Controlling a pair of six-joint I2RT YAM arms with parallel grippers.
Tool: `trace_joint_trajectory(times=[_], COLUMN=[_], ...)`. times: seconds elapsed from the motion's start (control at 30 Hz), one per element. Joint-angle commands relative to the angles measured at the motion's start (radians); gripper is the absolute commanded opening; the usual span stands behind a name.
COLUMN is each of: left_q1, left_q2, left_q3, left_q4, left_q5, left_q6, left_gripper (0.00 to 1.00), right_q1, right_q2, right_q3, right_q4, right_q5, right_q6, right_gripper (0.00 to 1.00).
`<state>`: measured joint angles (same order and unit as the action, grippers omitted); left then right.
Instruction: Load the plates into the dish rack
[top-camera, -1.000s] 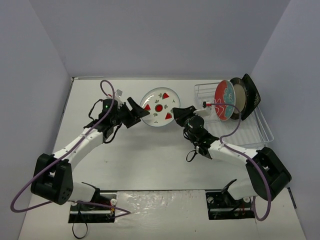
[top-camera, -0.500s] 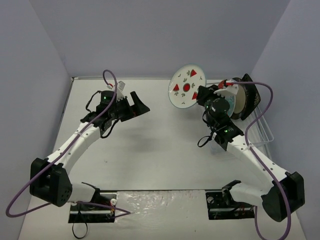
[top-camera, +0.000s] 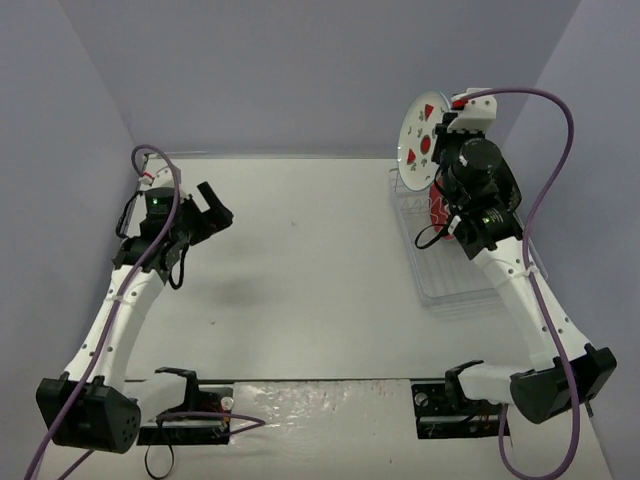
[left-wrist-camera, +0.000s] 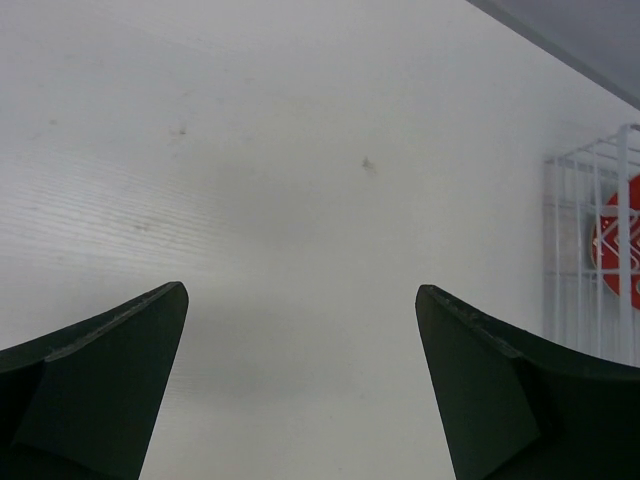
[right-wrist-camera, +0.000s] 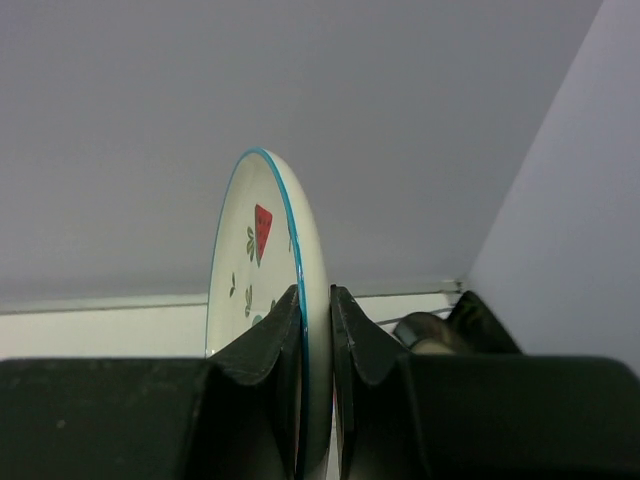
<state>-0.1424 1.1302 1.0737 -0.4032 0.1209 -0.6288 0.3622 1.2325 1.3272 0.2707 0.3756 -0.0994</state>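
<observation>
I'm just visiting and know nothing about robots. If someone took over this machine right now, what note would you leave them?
Left end effector: open and empty, over the bare table on the left side.
Right end effector: shut on the watermelon plate, held on edge and raised above the dish rack.
Done: the red floral plate stands in the rack.
Unclear: the other two plates are hidden behind the right arm, so I cannot confirm them.
Left: lower the watermelon plate into the rack, release it, then check the hidden two.
</observation>
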Motion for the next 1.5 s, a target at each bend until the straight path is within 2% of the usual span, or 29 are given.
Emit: trace_joint_trajectory(times=[0.0, 0.1, 0.27, 0.47, 0.7, 1.47], left_q1=[0.105, 0.187, 0.227, 0.259, 0.268, 0.295], left_q2=[-0.06, -0.073, -0.048, -0.013, -0.01, 0.008], left_q3=[-0.035, -0.064, -0.085, -0.091, -0.118, -0.136], left_q4=[-0.029, -0.019, -0.016, -0.016, 0.04, 0.025], left_q5=[-0.044, -0.002, 0.008, 0.022, 0.047, 0.04], left_q6=[0.016, 0.015, -0.006, -0.014, -0.03, -0.027], left_gripper=[0.97, 0.97, 0.97, 0.97, 0.97, 0.97], right_q1=[-0.06, -0.096, -0.122, -0.135, -0.15, -0.17], right_q2=[0.045, 0.073, 0.143, 0.201, 0.242, 0.347], right_q3=[0.099, 0.112, 0.145, 0.181, 0.17, 0.11], right_q4=[0.023, -0.009, -0.035, -0.108, -0.12, -0.095], right_q5=[-0.09, -0.116, -0.101, -0.114, -0.156, -0.181], right_q6=[-0.278, -0.346, -0.444, -0.489, -0.49, -0.455], right_gripper=[0.0, 0.0, 0.0, 0.0, 0.0, 0.0])
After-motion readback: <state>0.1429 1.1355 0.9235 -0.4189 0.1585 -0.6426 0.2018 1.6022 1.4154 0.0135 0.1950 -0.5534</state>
